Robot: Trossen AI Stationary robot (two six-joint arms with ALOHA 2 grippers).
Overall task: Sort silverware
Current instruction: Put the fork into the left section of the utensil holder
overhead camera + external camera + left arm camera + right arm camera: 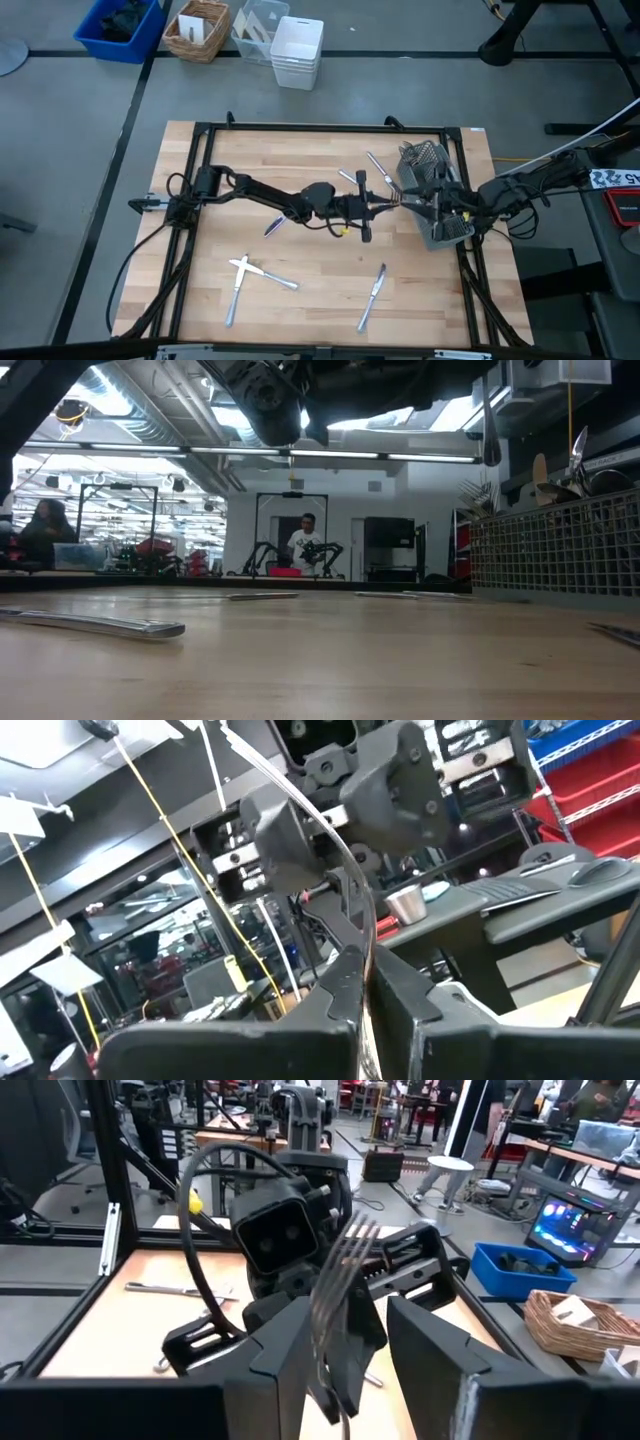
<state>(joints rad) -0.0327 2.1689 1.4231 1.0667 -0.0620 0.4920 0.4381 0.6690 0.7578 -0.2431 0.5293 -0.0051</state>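
Note:
My left gripper (392, 207) reaches over the table's middle toward the right and is shut on a silver fork (350, 1250). My right gripper (425, 207) meets it head-on beside the dark wire-mesh caddy (440, 200). In the right wrist view the right gripper (350, 1315) is open, a finger on either side of the fork, whose tines point up. Whether those fingers touch it I cannot tell. More silverware lies flat on the wood: two crossed pieces (245, 268), a knife (372, 297) and pieces (378, 165) by the caddy. Fork tines and spoon heads stick out of the caddy. My left gripper pinches the fork's thin shaft (366, 945) between its two fingers; I cannot tell where along the fork. The fingers point toward the table's right edge, slightly upward. From the fingertips the fork (310, 810) runs up and away, clear of the table, between the right gripper's fingers.
The caddy stands at the table's right edge, close behind my right gripper. A black frame (300, 128) borders the tabletop. Bins and a basket (195, 30) sit on the floor beyond the far edge. There is bare wood (300, 250) near the front.

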